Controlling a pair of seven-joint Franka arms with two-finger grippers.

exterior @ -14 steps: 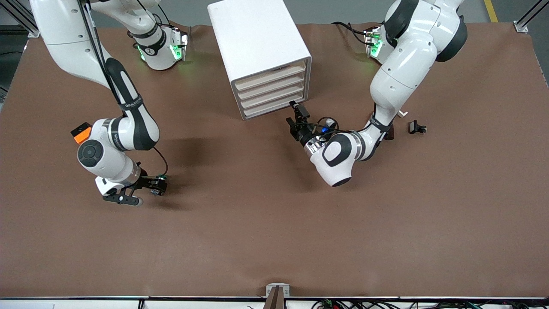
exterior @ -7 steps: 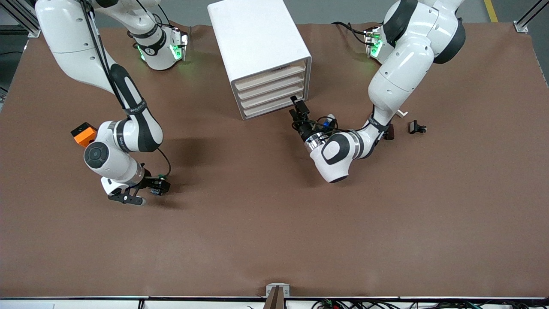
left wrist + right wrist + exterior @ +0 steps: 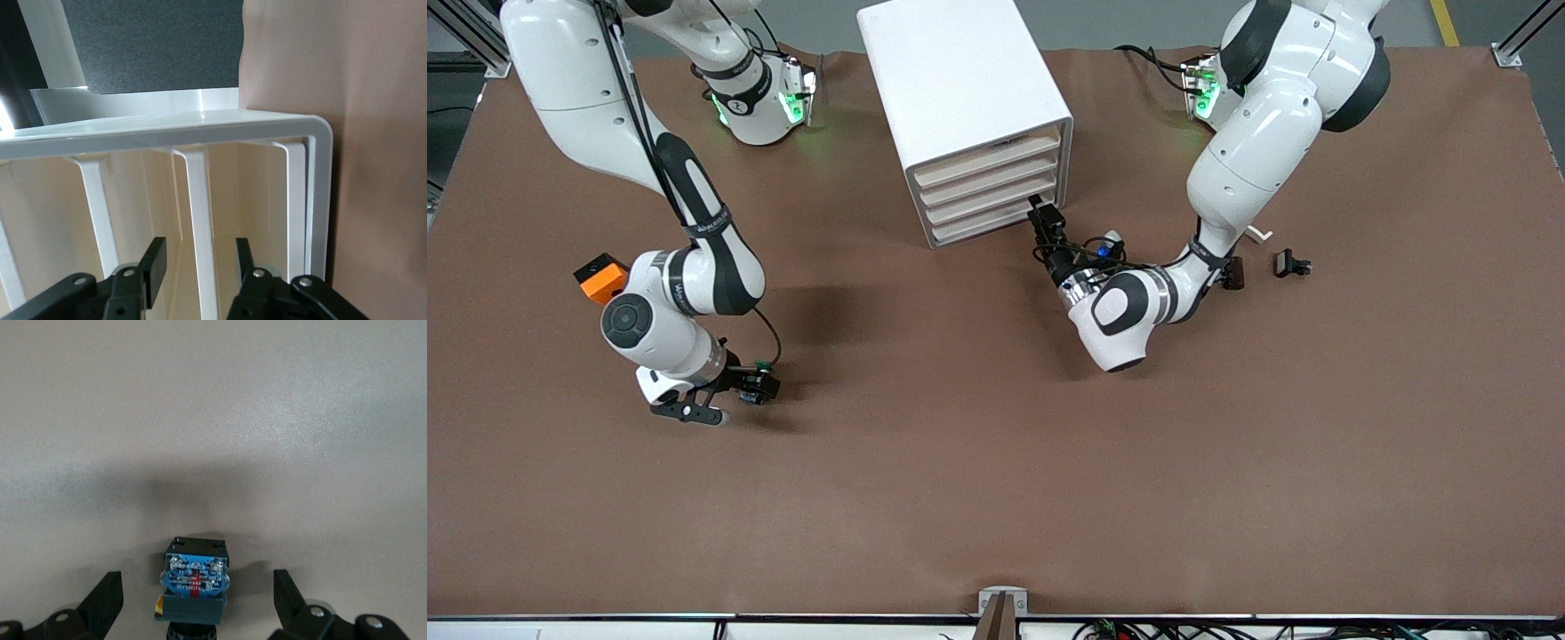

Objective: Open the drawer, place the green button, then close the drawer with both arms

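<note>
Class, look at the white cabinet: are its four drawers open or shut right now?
Shut. In the front view all four beige fronts of the cabinet sit flush with its frame; none is pulled out. The left end effector is at the lower drawer.

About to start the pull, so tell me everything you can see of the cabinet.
The cabinet is a white, boxy, plastic-looking shell standing upright on the brown table, between the two arm bases. Its front holds four stacked pale beige drawers, all pushed in. The left gripper is at the lowest drawer's end, fingers astride a white rib.
</note>
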